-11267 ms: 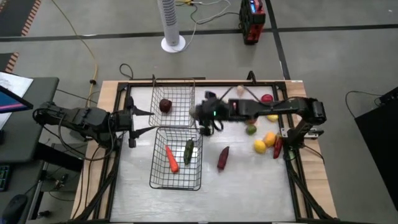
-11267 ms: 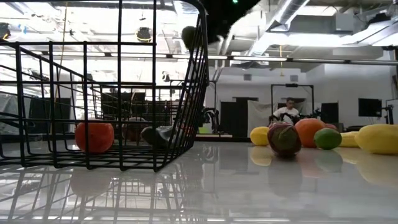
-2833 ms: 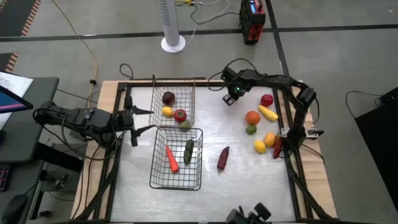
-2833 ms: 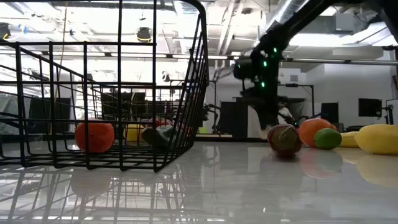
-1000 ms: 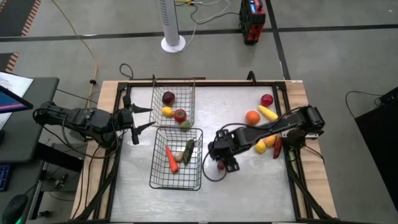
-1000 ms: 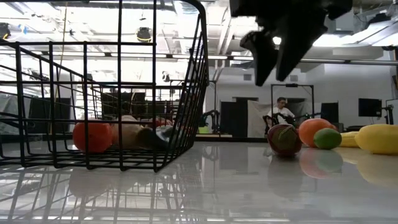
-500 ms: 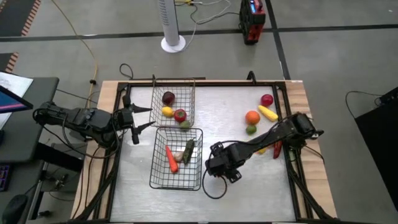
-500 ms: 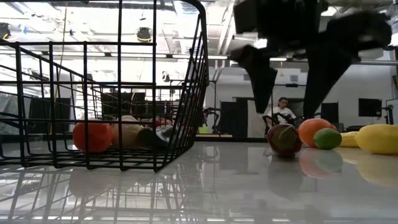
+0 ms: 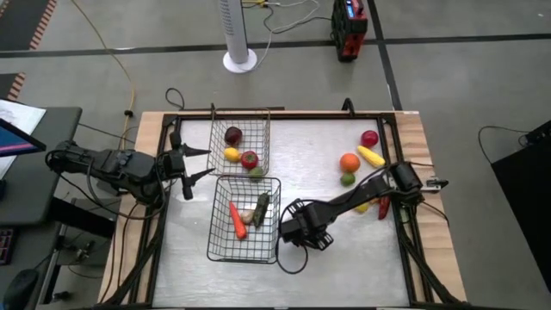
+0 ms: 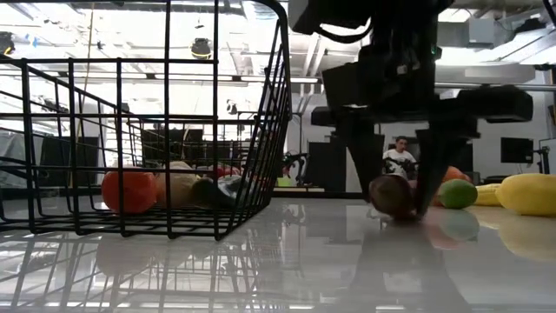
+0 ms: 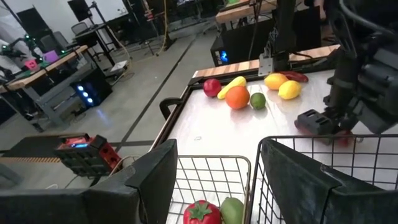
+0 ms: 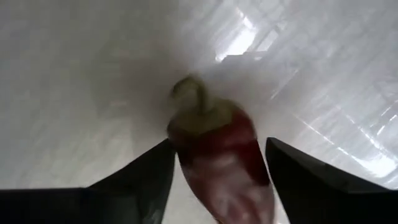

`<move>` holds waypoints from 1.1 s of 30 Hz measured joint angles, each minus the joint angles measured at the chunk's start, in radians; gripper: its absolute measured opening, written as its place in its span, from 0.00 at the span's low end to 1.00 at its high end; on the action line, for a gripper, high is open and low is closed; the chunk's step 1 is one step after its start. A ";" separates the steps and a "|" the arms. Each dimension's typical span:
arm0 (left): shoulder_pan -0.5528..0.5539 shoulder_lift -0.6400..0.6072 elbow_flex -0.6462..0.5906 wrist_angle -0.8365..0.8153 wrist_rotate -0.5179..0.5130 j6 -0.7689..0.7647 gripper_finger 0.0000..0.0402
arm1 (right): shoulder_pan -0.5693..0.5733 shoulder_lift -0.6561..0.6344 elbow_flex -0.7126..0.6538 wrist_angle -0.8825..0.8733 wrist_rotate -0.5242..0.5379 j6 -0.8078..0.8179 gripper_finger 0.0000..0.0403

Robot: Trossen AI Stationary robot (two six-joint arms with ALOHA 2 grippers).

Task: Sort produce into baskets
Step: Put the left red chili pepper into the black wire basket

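Now Straddling the Dark Red Pepper

Down on the tabletop (image 9: 344, 258), just beside the near basket (image 9: 244, 220), with the right gripper (image 12: 214, 158) set over the long dark red pepper (image 12: 217, 155). Fingers (image 12: 134, 177) apart, one on each side of the pepper, not visibly pressing it. Pepper flat on the tabletop between them, long axis running straight away from the wrist, green stem end farthest out. Far nearer than the left gripper (image 9: 191, 164), parked well apart to the left of the baskets, fingers partly spread and empty. Compared with a second ago: lower, from hovering above the pepper to bracketing it at tabletop level, gap narrower than half a second back. Pepper unmoved. Likely next: closing across the short axis, then a lift toward the near basket.
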 joint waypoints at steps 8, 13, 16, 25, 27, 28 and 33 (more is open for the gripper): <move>0.000 0.000 0.000 0.000 -0.001 0.001 0.56 | -0.008 -0.066 0.036 -0.110 0.029 0.007 0.43; 0.000 0.000 0.000 0.019 -0.001 0.001 0.56 | -0.010 -0.114 0.174 -0.192 0.237 0.033 0.47; 0.000 0.000 0.000 0.039 -0.002 0.003 0.56 | -0.014 -0.127 0.260 -0.114 0.336 0.018 0.53; 0.000 0.000 0.000 0.047 -0.002 0.004 0.56 | -0.062 -0.118 0.324 0.424 0.213 -0.001 0.56; 0.000 0.000 0.000 0.044 -0.002 0.004 0.56 | -0.079 -0.102 0.324 0.483 0.148 0.000 0.57; 0.000 0.000 0.000 0.042 -0.002 0.004 0.56 | -0.088 -0.098 0.326 0.499 0.126 0.006 0.58; 0.000 0.000 0.000 0.031 -0.001 0.006 0.56 | -0.116 -0.085 0.323 0.471 0.075 0.068 0.68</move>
